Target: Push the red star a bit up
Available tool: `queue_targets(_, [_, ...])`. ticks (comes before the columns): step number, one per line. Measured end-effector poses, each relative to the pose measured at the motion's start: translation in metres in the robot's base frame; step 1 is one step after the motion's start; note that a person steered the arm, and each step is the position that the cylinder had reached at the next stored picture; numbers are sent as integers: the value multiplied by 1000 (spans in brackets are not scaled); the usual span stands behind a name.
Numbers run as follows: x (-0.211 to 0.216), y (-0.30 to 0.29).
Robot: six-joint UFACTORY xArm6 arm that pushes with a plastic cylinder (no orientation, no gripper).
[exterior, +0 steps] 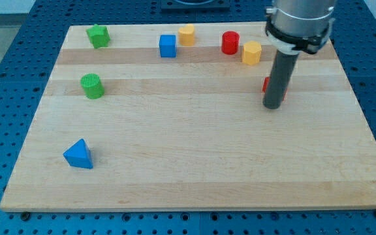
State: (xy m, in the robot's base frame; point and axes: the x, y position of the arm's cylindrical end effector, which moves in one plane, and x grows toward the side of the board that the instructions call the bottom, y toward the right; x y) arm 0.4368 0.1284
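Text on board (194, 170): none is showing.
Text on blocks: none is showing.
Text on arm: none is showing.
Labels, numbers, signs: none are appearing anywhere.

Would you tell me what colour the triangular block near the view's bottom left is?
Blue: the triangular block, seen in the camera view.

The pale, smooth wooden board (194, 163) showed light grain in matt bands. My tip (273, 106) ended a dark matt rod. The blue plastic-looking triangular block (78, 155) looked smooth, and the green cylinder (92, 85) ribbed.
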Motion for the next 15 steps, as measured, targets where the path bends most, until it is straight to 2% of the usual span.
queue_targets(2, [-9,-11])
queue_targets(4, [-10,25])
queue_targets(7, [-49,33])
queue_targets(11, [-66,79])
queue_targets(12, [-84,74])
queue_targets(15, [-89,39])
